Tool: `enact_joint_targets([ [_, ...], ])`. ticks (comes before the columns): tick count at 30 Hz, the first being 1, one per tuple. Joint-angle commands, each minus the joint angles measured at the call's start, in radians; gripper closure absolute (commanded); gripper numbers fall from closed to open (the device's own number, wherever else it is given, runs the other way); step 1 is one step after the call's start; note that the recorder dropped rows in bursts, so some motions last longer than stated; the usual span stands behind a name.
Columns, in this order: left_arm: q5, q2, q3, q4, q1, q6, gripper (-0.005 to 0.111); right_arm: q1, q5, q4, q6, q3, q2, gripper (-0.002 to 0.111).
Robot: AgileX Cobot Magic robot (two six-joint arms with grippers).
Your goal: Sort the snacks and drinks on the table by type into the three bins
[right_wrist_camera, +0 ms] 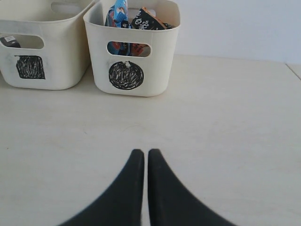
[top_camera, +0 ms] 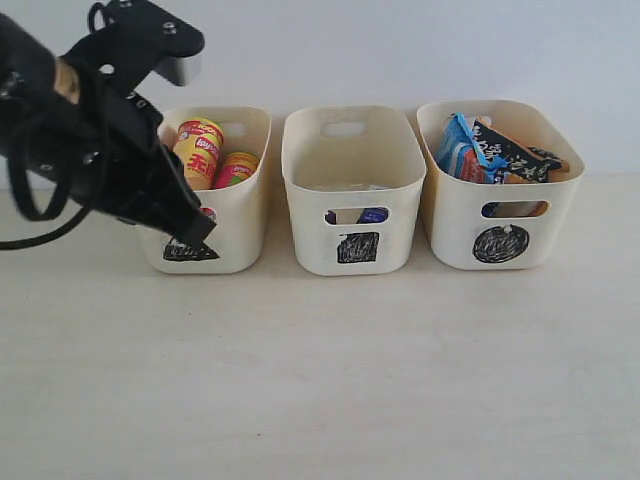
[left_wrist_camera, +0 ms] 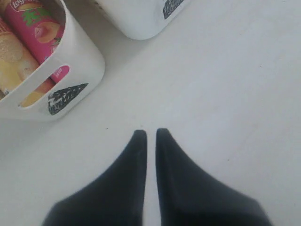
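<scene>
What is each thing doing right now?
Left pincer: shut, empty.
Right pincer: shut, empty.
Yellow tube: in triangle bin, leaning.
Pink tube: in triangle bin, leaning.
Dark carton: in square bin, mostly hidden.
Blue bag: in circle bin.
Orange bag: in circle bin.

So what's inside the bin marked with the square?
In the square bin, a dark purple carton shows through the handle cutout. A pale shape lies low inside, possibly the other carton. The front wall covers the rest.

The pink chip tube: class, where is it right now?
In the exterior view the pink chip tube sits inside the leftmost bin, the one marked with a triangle, just right of the yellow tube.
</scene>
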Motion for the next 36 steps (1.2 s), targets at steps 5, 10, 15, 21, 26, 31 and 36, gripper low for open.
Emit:
enact_joint_targets([
  [5, -0.015, -0.229, 0.191, -0.014, 0.002, -0.015, 0.103, -0.003, -0.007, -0.001, 0.0, 0.005, -0.004, 0.108],
  [10, 0.016, -0.372, 0.271, -0.105, 0.002, -0.082, 0.103, -0.003, -0.007, -0.001, 0.0, 0.005, -0.004, 0.108],
  [15, -0.003, -0.458, 0.312, -0.153, 0.002, -0.11, 0.103, -0.003, -0.007, -0.001, 0.0, 0.005, -0.004, 0.108],
  [21, -0.146, -0.529, 0.393, -0.135, 0.002, -0.11, 0.103, -0.003, -0.007, -0.001, 0.0, 0.005, -0.004, 0.108],
  [26, -0.276, -0.597, 0.483, -0.135, 0.004, -0.11, 0.103, -0.003, -0.007, -0.003, 0.0, 0.005, -0.004, 0.108],
  [31, -0.41, -0.735, 0.606, -0.138, 0.081, -0.11, 0.103, -0.003, -0.009, -0.003, 0.0, 0.005, -0.004, 0.108],
  [36, -0.491, -0.879, 0.729, -0.138, 0.199, -0.11, 0.103, -0.003, -0.009, -0.003, 0.0, 0.005, -0.004, 0.108],
])
